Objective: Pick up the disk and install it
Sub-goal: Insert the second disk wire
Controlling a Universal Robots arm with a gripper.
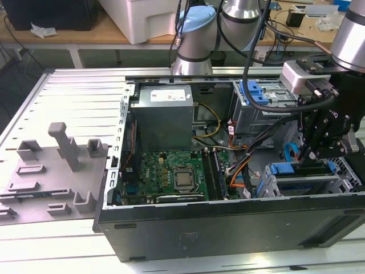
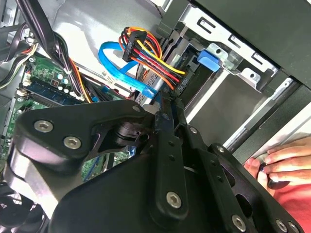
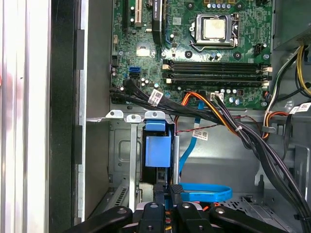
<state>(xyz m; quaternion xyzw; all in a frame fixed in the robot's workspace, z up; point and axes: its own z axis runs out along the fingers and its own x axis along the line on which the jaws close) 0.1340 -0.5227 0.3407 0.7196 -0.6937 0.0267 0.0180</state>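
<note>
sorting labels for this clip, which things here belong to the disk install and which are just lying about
Job in hand: disk, gripper right at it, drive cage.
Just lying about: grey fixture tray, power supply, motherboard, person's hand.

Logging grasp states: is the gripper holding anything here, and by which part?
Cannot be told. The gripper sits low in the open computer case, right at the blue-bracketed disk.

One computer case (image 1: 228,228) is lying open, holding one motherboard (image 1: 171,174), one processor (image 1: 183,180), one grey power supply (image 1: 162,111) and two drive cages (image 1: 256,103). One gripper (image 1: 311,154) is hanging inside.
</note>
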